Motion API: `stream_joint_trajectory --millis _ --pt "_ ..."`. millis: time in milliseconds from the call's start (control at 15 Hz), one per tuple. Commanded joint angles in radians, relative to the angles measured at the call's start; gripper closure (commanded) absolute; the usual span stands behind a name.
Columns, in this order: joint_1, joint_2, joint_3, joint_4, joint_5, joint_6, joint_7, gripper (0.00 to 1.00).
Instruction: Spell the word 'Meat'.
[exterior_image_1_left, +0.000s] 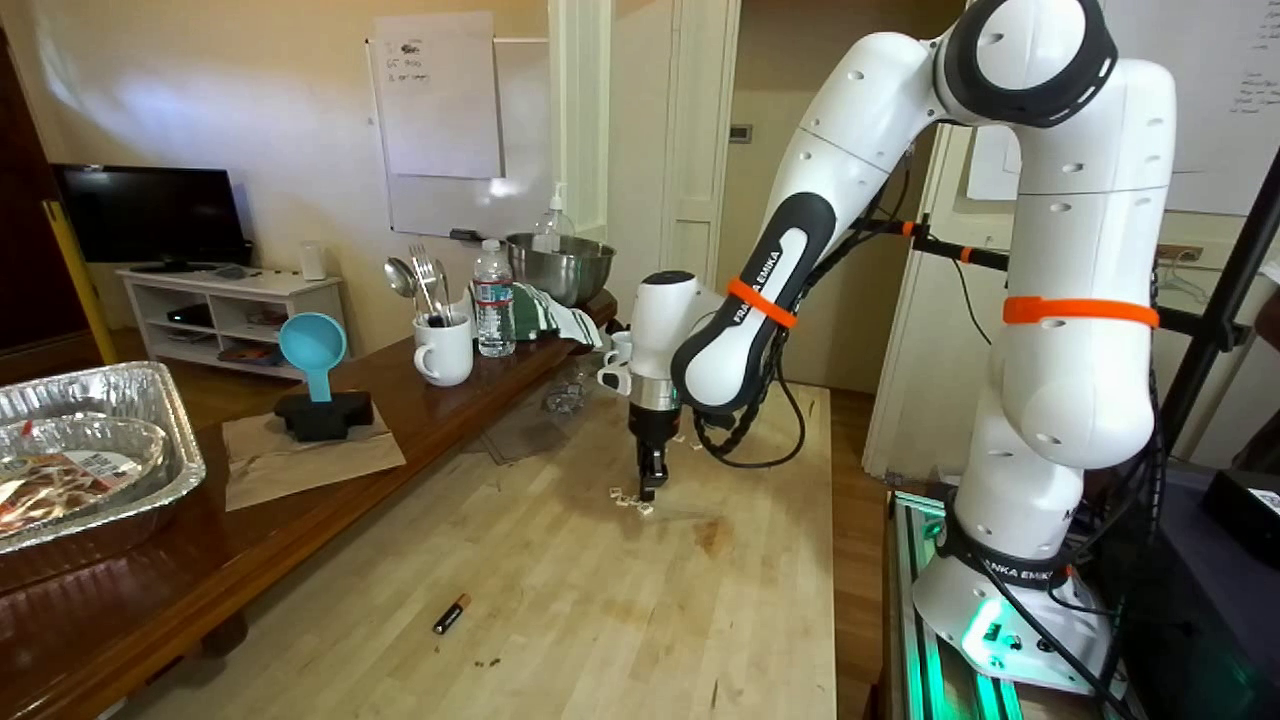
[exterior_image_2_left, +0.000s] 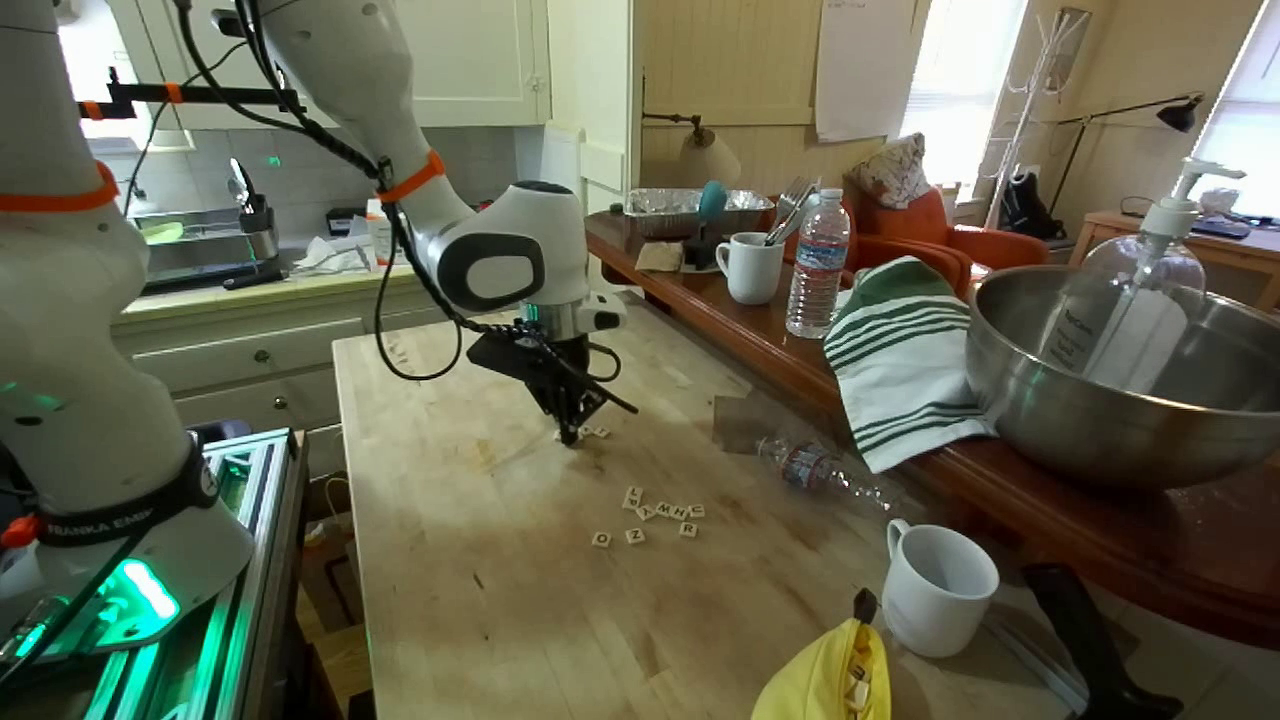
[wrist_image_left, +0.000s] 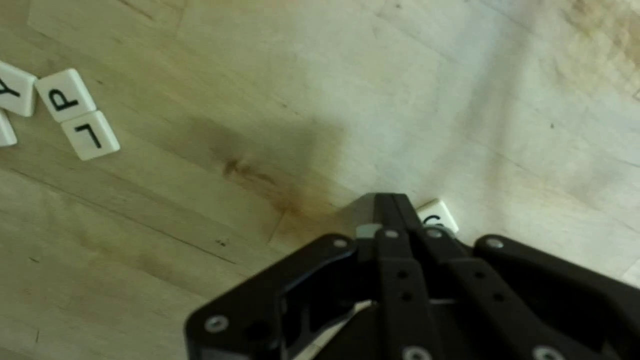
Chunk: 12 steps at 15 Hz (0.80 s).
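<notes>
My gripper is shut, its fingertips together with nothing visible between them, in the wrist view (wrist_image_left: 392, 200). It points down just above or at the wooden table in both exterior views. In the wrist view a whitish letter tile (wrist_image_left: 440, 216) lies beside the right finger, partly hidden by it; its letter cannot be made out fully. A P tile (wrist_image_left: 65, 95), an L tile (wrist_image_left: 91, 135) and a Y tile (wrist_image_left: 16, 89) lie at the left. In an exterior view a cluster of tiles (exterior_image_2_left: 664, 511) lies apart from the gripper, with O (exterior_image_2_left: 601, 540), Z (exterior_image_2_left: 635, 536) and R (exterior_image_2_left: 688, 530) near it.
A battery (exterior_image_1_left: 452, 614) lies on the table. A crushed bottle (exterior_image_2_left: 815, 470), a white mug (exterior_image_2_left: 940, 590) and a yellow pouch (exterior_image_2_left: 830, 675) are at one end. A raised brown ledge (exterior_image_1_left: 225, 545) runs along the side, holding a foil tray (exterior_image_1_left: 185, 470) and a cutlery mug (exterior_image_1_left: 447, 352).
</notes>
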Motion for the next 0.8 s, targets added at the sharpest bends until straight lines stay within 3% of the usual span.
stream_joint_trajectory --millis 0,400,733 --pt "0.021 -0.002 0.002 0.003 0.028 -0.047 0.073 1.0" --pt "0.035 -0.005 -0.008 0.003 0.016 -0.048 0.171 1.0" --pt "0.029 -0.051 0.001 0.007 0.04 -0.088 0.16 1.0"
